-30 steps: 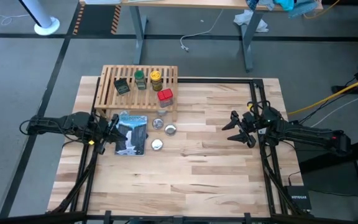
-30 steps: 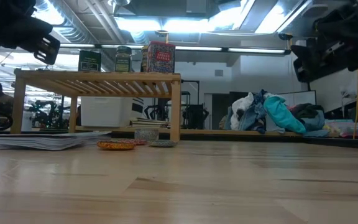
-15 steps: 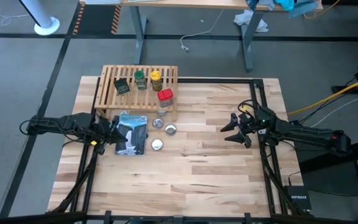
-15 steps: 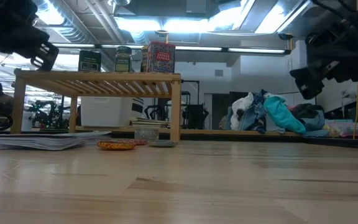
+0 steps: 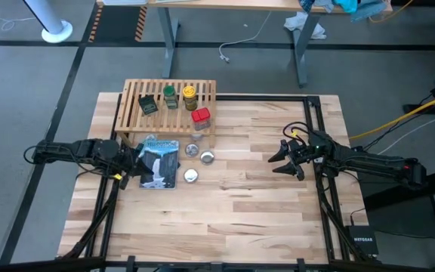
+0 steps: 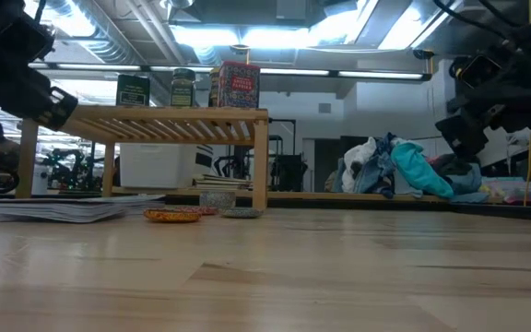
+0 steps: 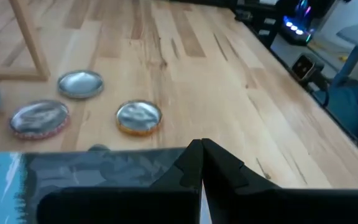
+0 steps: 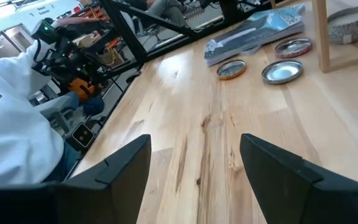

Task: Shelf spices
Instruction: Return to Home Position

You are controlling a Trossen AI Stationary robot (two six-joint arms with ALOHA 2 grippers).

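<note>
- On the low light-wood slatted shelf (image 5: 131,113) are stood the black boxy tin (image 5: 149,105), green-capped jar (image 5: 171,96), yellow-capped jar (image 5: 190,97) and red boxy tin (image 5: 200,116), the red one seemingly closest to the shelf's edge.
- The left gripper (image 7: 199,146) is held pinched closed over the flat blue-and-white magazine (image 5: 165,162).
- The right gripper (image 8: 194,142) is spread wide, empty, well apart from the shelf.

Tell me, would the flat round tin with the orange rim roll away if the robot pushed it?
Probably not. The round tin lies flat on the wooden table, so it would likely slide, not roll. It looks small and shallow, so it is probably light. Its shiny lid might be slippery to pinch.
</note>
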